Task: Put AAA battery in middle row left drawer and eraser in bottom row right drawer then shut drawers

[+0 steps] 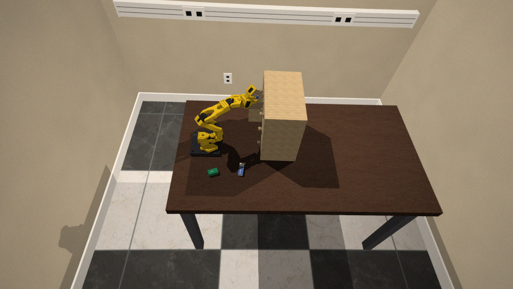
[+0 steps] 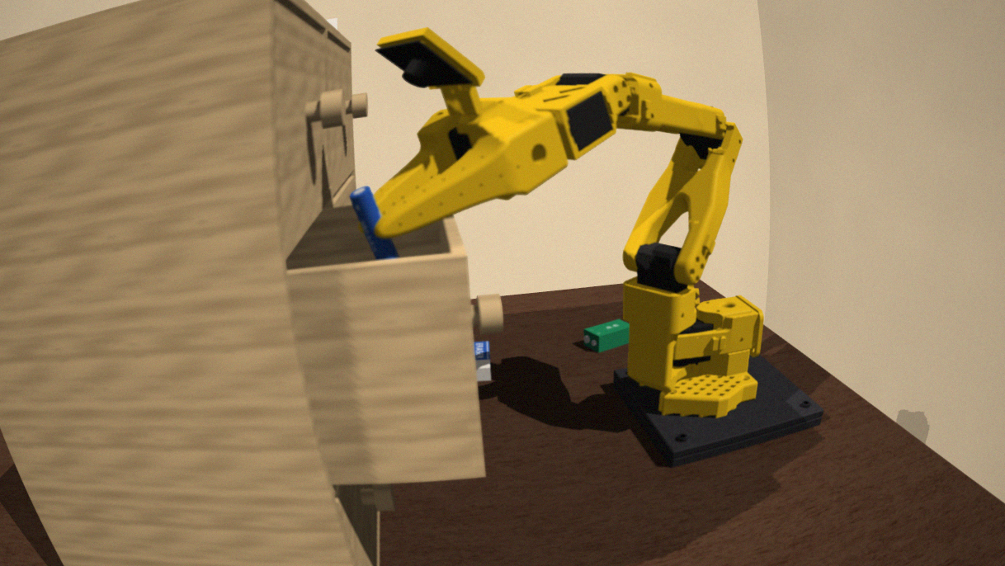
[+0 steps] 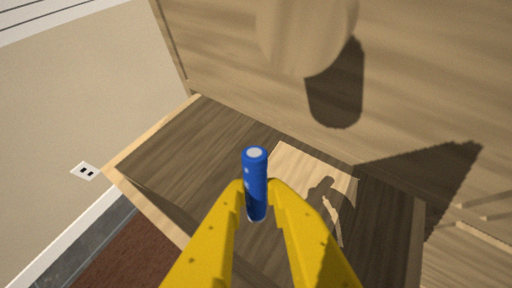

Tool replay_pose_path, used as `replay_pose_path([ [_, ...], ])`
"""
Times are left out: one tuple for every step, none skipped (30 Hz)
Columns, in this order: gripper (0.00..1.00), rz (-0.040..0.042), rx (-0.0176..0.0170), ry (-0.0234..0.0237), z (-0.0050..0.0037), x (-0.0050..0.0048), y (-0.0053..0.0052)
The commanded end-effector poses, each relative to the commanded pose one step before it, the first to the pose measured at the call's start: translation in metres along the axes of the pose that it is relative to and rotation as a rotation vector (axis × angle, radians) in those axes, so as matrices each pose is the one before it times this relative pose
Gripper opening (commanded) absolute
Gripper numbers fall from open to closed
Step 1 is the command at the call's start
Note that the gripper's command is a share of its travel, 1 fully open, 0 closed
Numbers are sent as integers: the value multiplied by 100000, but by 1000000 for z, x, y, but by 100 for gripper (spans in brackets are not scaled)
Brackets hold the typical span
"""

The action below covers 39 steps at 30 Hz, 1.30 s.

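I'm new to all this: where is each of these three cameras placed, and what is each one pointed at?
Top: high above, angled down on the table, chest and whole arm.
Exterior: low beside the chest, facing the arm and its base plate; the open drawer is in front.
Wrist: on the arm, looking along the gripper into the drawer; only the yellow jaws show.
Exterior and wrist both show the blue battery gripped over the drawer.

The dark table point(image 1: 359, 172) carries the chest point(image 1: 283, 118), arm base point(image 1: 195, 152), green block point(image 1: 213, 172) and eraser point(image 1: 241, 169).
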<state>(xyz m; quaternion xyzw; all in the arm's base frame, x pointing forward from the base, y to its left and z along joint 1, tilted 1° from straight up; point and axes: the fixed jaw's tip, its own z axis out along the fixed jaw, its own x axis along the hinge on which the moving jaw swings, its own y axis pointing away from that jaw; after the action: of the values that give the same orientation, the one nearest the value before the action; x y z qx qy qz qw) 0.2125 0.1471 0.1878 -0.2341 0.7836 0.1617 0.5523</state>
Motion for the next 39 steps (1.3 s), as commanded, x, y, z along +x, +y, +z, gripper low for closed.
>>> replay_pose_path([
  [6, 883, -463, -488, -1220, 847, 1135],
  [7, 0, 0, 1, 0, 1, -1],
  [7, 0, 0, -1, 0, -1, 1],
  [8, 0, 0, 1, 0, 1, -1],
  [8, 0, 0, -1, 0, -1, 1],
  [9, 0, 0, 1, 0, 1, -1],
  [9, 0, 0, -1, 0, -1, 1],
  [10, 0, 0, 1, 0, 1, -1],
  [10, 0, 0, -1, 0, -1, 1],
  [11, 0, 0, 1, 0, 1, -1],
  [12, 0, 0, -1, 0, -1, 1],
  [12, 0, 0, 1, 0, 1, -1],
  [13, 0, 0, -1, 0, -1, 1],
  [13, 0, 0, 1, 0, 1, -1],
  [14, 0, 0, -1, 0, -1, 1],
  [14, 0, 0, 1, 0, 1, -1],
  [14, 0, 0, 0, 0, 0, 0],
  [14, 0, 0, 0, 0, 0, 0],
  [15, 0, 0, -1, 0, -1, 1],
  [15, 0, 0, 1, 0, 1, -1],
  [16, 0, 0, -1, 0, -1, 1],
  [17, 0, 0, 1, 0, 1, -1],
  [17, 0, 0, -1, 0, -1, 1],
  [18, 0, 0, 1, 0, 1, -1],
  [18, 0, 0, -1, 0, -1, 1],
  [19, 0, 0, 1, 0, 1, -1],
  [19, 0, 0, -1, 0, -1, 1],
  [20, 0, 0, 1, 0, 1, -1],
  [21, 0, 0, -1, 0, -1, 1],
  [21, 0, 0, 1, 0, 1, -1],
  [22, 0, 0, -1, 0, -1, 1],
  [22, 0, 0, 1, 0, 1, -1],
  [23, 0, 0, -1, 0, -1, 1],
  [23, 0, 0, 0, 0, 0, 0],
  [23, 0, 0, 0, 0, 0, 0],
  [23, -47, 11, 2, -658, -2510, -18],
  [23, -47, 11, 1, -689, -2490, -18],
  [23, -47, 11, 2, -718, -2466, -21],
  [23, -47, 11, 1, -749, -2445, -21],
])
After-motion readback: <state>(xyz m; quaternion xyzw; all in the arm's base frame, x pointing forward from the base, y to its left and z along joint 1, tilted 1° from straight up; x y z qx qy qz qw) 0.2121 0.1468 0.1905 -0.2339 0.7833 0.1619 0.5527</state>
